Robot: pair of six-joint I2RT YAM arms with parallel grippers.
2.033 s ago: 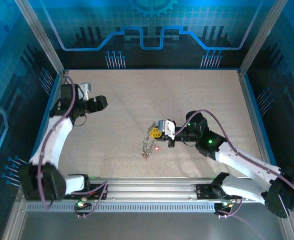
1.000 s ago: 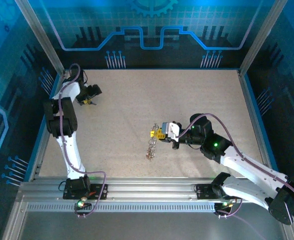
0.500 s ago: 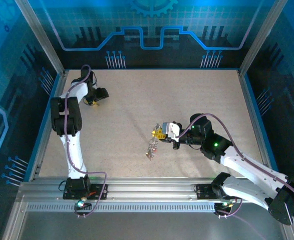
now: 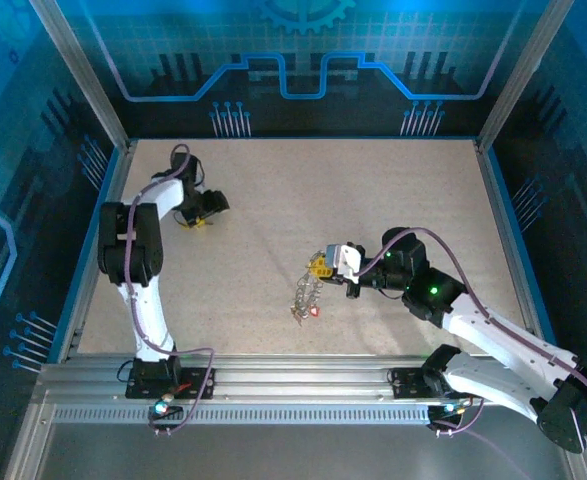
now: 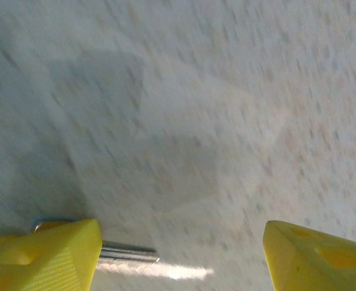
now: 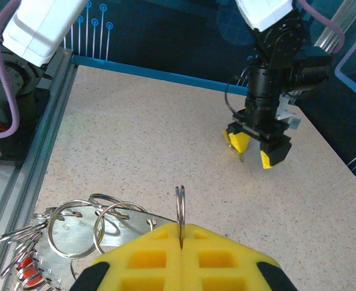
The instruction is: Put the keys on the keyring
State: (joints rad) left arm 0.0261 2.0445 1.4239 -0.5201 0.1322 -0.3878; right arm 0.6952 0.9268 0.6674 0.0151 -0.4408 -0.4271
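The right hand (image 6: pixel 181 239) is clamped tight on the keyring (image 6: pixel 182 209), upright between its yellow fingers (image 6: pixel 147 254). The keys (image 6: pixel 25 268) hang from it above the speckled beige counter (image 4: pixel 373 190). The left hand (image 5: pixel 181 242) stands wide open near the far-left corner, 1 silvery stub (image 5: pixel 126 251) beside a finger. Blue circuit-patterned walls (image 4: pixel 373 40) and aluminium posts (image 4: pixel 78 75) surround the counter.

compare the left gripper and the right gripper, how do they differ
The left gripper has its jaws apart with nothing between them; the right gripper is shut on the keyring, held upright. The left gripper points down at the far left of the table; the right gripper sits near the middle. Both have yellow fingers.
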